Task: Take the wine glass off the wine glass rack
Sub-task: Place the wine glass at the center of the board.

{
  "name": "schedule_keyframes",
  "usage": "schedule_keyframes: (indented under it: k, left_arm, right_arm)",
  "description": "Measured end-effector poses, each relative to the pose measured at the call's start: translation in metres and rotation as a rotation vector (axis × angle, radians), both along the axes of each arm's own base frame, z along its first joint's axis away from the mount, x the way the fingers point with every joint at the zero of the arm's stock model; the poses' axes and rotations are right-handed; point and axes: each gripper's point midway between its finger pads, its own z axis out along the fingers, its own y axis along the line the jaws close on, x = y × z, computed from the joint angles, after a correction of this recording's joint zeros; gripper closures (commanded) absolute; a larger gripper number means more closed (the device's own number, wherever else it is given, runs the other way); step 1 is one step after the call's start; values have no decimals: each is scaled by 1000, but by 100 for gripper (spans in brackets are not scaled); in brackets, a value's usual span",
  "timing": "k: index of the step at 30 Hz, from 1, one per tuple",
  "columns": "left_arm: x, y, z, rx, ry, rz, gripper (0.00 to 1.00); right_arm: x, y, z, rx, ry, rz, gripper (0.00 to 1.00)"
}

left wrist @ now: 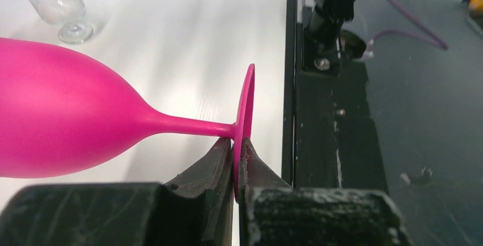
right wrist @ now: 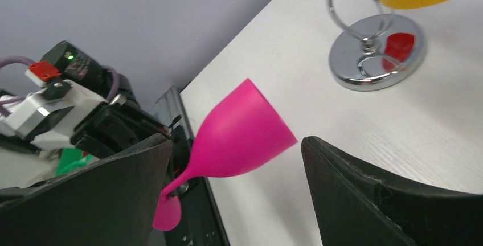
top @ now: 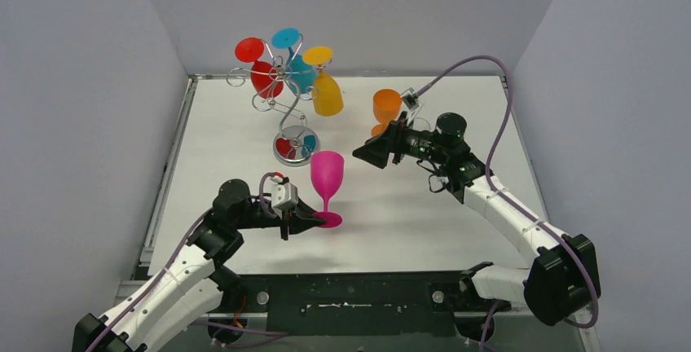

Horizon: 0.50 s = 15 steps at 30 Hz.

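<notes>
A pink wine glass (top: 327,174) is held upright in the air off the rack, near the table's front middle. My left gripper (top: 314,222) is shut on the rim of its round foot (left wrist: 246,103), one finger on each face of the disc. The wine glass rack (top: 296,146), silver wire on a shiny round base, stands behind it. Red (top: 265,77), cyan (top: 300,73) and yellow (top: 327,95) glasses hang upside down from the rack. My right gripper (top: 371,155) is open to the right of the rack's base, with nothing between its fingers. It faces the pink glass (right wrist: 239,132).
An orange glass (top: 386,107) stands on the table just behind my right gripper. The left wrist view shows a clear glass (left wrist: 54,1) standing farther across the table. The rack's base (right wrist: 376,52) is close by my right gripper. A black rail runs along the table's near edge (left wrist: 319,132).
</notes>
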Motion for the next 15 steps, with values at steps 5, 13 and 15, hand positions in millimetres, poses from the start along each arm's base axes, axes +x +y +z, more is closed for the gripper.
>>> schedule_keyframes:
  k: [5, 13, 15]
  left_arm:
    - [-6, 5, -15, 54, -79, -43, 100]
    - [-32, 9, -13, 2, -172, -175, 100]
    - [-37, 9, -15, -5, -172, -202, 100]
  right_arm:
    - [-17, 17, 2, -18, 66, 201, 14]
    - [-34, 23, -2, -58, 69, 329, 20]
    - [-31, 26, 1, -54, 69, 351, 23]
